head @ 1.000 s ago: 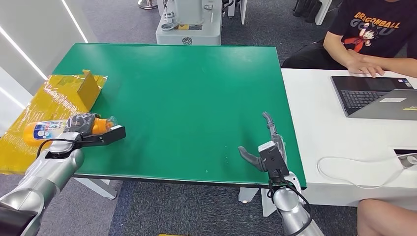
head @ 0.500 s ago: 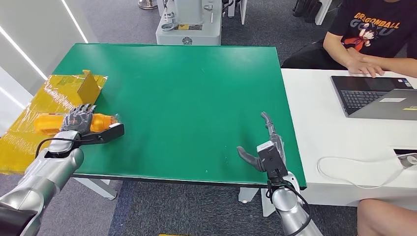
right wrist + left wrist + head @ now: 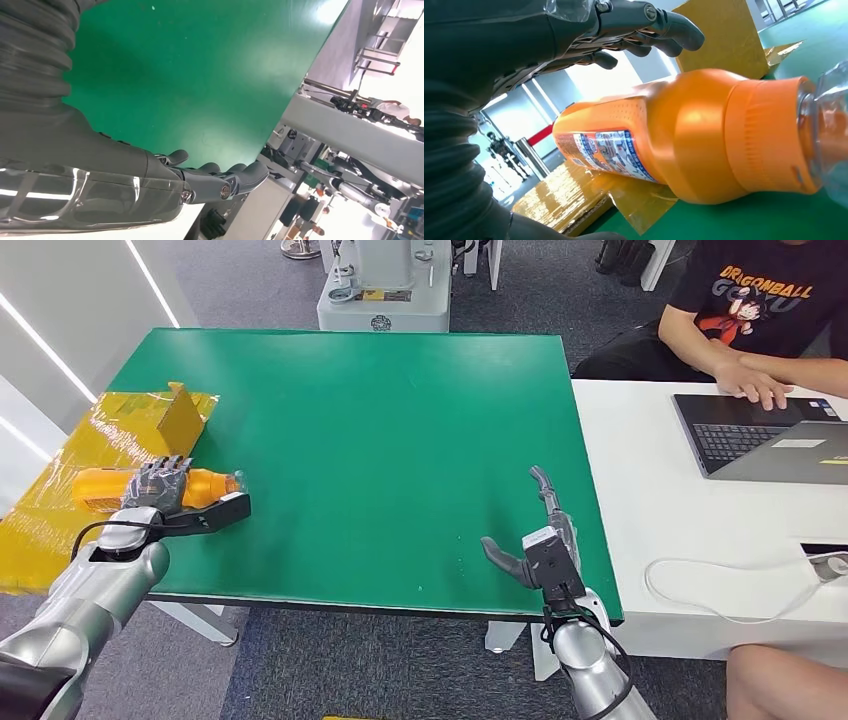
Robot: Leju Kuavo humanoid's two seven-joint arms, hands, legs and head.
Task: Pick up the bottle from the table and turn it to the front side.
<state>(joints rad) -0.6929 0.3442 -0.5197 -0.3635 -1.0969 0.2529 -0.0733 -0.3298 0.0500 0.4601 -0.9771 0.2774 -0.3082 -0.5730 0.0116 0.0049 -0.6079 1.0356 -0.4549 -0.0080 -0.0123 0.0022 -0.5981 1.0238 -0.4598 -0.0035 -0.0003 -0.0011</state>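
An orange bottle (image 3: pixel 208 486) with a clear cap lies on its side at the left edge of the green table (image 3: pixel 400 430), its base end over yellow cardboard (image 3: pixel 110 435). In the left wrist view the bottle (image 3: pixel 704 135) shows its blue and white label low on its side. My left hand (image 3: pixel 160 483) hovers over the bottle's middle. Its fingers (image 3: pixel 659 25) are spread above the bottle with a gap between. My right hand (image 3: pixel 540 540) stands open and empty above the table's front right corner, and appears as the right hand (image 3: pixel 200 185) over green surface.
Flattened yellow cardboard with a raised flap lies on the table's left side. A white table (image 3: pixel 650 480) adjoins on the right with a laptop (image 3: pixel 770 435), a cable (image 3: pixel 700 590) and a seated person (image 3: pixel 760 300). A grey machine base (image 3: pixel 385 290) stands behind.
One second ago my left hand gripped the bottle with its label facing up. The bottle has since rolled so plain orange faces up, and the fingers have lifted off it. The right hand is still.
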